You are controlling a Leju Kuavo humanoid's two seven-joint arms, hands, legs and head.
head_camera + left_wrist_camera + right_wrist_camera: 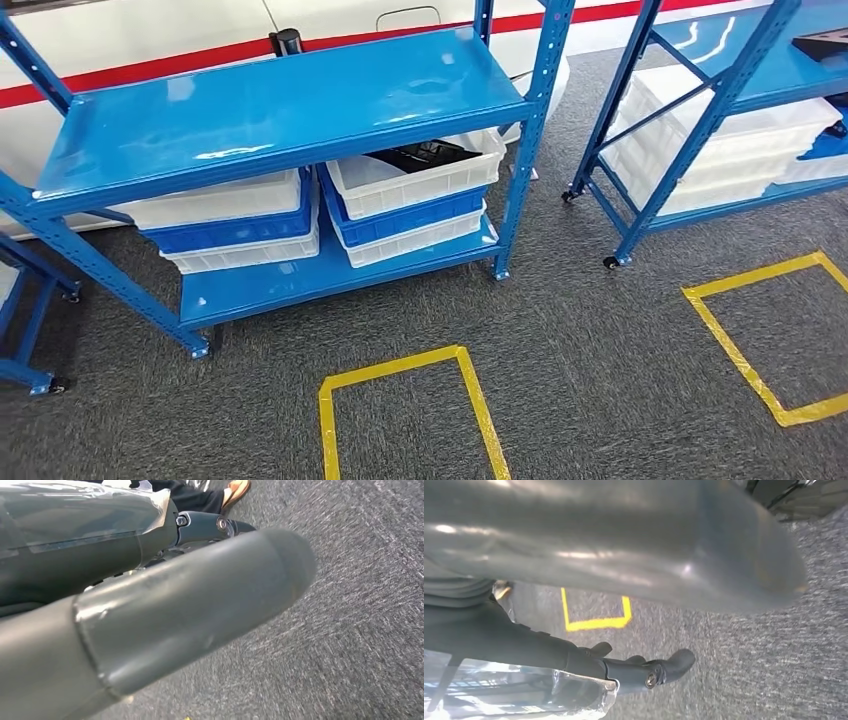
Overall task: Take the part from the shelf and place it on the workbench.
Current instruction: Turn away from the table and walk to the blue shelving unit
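Observation:
A black part [425, 155] lies in the top white bin [415, 185] of the right-hand stack, on the lower level of the blue shelf [280, 110] straight ahead. My left hand [150, 605] hangs over grey carpet, its thick grey thumb and dark fingers [210, 527] apart with nothing between them. My right hand [614, 540] also hangs above the carpet, thumb and dark fingers [649, 670] spread and holding nothing. Both hands are well away from the shelf.
A second stack of white and blue bins [230, 225] stands left of the part's bin. Another blue shelf [700, 110] with white bins stands at the right. Yellow tape squares [400, 365] [760, 290] mark the carpet. A person's brown shoe [237, 490] is near my left hand.

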